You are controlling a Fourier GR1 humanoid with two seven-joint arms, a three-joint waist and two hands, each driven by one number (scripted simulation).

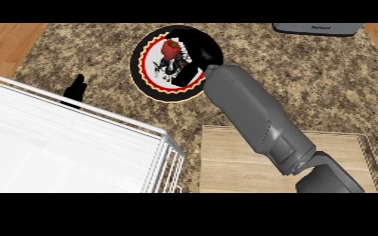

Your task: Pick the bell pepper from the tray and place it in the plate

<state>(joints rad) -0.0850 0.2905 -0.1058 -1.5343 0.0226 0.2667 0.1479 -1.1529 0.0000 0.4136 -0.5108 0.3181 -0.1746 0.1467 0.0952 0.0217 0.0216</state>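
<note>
A kitchen: speckled granite desk [310,80], white wire dish rack [159,150], wooden cutting board [236,165] and a patterned plate [151,82]

The red bell pepper [170,49] sits upright on the black, red-rimmed plate [151,84], away from the wooden tray [236,165].

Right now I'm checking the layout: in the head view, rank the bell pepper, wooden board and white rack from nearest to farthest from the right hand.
Right hand is over the plate.
1. Bell pepper, on the plate just left.
2. Wooden board, lower right.
3. White rack, lower left.
</note>
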